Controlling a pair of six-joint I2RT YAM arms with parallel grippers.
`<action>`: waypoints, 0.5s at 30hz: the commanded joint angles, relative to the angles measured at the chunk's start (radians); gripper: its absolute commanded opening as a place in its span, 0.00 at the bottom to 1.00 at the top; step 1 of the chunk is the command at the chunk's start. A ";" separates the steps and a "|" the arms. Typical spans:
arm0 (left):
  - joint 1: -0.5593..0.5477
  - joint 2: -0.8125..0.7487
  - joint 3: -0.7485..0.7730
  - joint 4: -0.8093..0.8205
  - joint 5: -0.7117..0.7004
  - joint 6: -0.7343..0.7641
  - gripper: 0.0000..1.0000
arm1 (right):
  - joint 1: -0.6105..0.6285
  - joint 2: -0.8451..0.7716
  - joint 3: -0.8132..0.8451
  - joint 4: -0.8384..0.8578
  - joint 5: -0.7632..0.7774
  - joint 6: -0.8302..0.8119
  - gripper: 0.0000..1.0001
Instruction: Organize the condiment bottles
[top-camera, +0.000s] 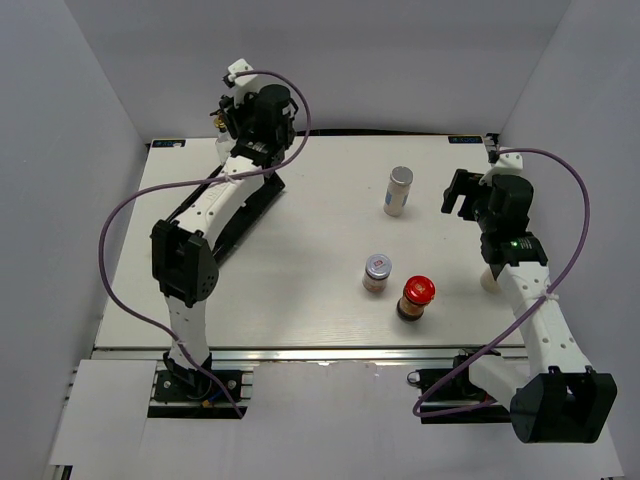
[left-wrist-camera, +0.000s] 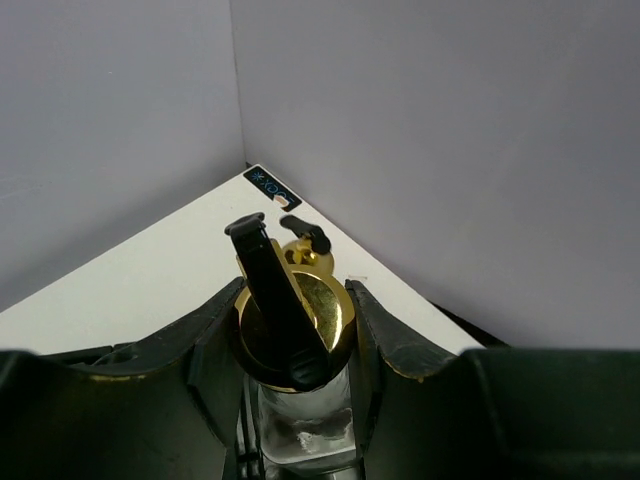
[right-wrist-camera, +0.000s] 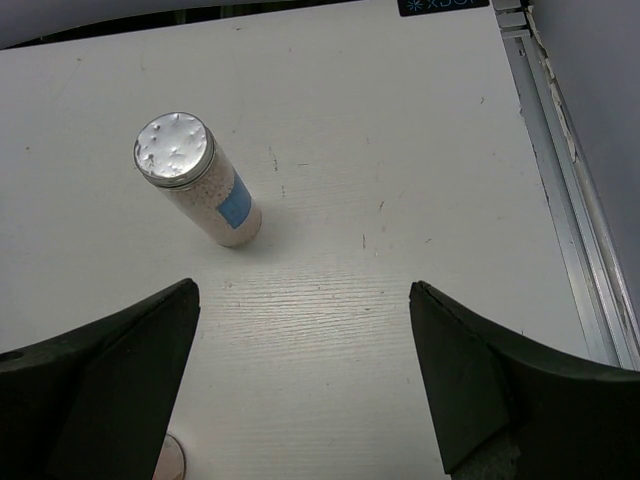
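**Table contents.** White wood-grain table (top-camera: 310, 230) inside pale grey walls.
- Tall clear glass cruet with a gold cap and black spout (left-wrist-camera: 300, 428): at the far left corner, upright.
- Second cruet, of which only the gold-and-black spout (left-wrist-camera: 304, 250) shows: just behind the first, toward the corner.
- White cylindrical shaker with a silver cap and blue label (top-camera: 398, 190): upright, right of centre toward the far side, standing alone.
- Short silver-lidded jar (top-camera: 377, 272): nearer the front.
- Short red-lidded jar (top-camera: 416, 298): just beside the silver-lidded jar on its right. The two are near each other but apart.
- Black rectangular tray (top-camera: 268, 192): on the left half, largely covered from above by the left arm.

**Left arm.** It stretches from its base over the tray to the far left corner. The left gripper (left-wrist-camera: 292, 345) is clamped on the first cruet, one finger on each side just under the gold cap. The second spout stands close ahead of it, and the two walls meet right behind.

**Right arm.** It is raised on the right side with its wrist pointing a little below level. The right gripper (right-wrist-camera: 302, 290) has its fingers wide apart with nothing between them. The shaker lies ahead and to its left, clear of both fingers.

**Edges and room.**
- A metal rail (right-wrist-camera: 560, 190) runs along the table's right edge, close to the right finger.
- Bare tabletop lies between the shaker and the two jars, and across the middle between the tray and the jars.
- The far left corner is tight.
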 joint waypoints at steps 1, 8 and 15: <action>0.021 -0.042 -0.004 0.067 0.019 -0.053 0.00 | -0.003 0.007 0.005 0.041 0.013 -0.013 0.89; 0.057 0.003 -0.021 0.095 0.027 -0.078 0.00 | -0.003 0.021 0.010 0.034 0.018 -0.017 0.89; 0.058 0.021 -0.061 0.100 0.008 -0.104 0.00 | -0.003 0.024 0.010 0.034 0.016 -0.017 0.89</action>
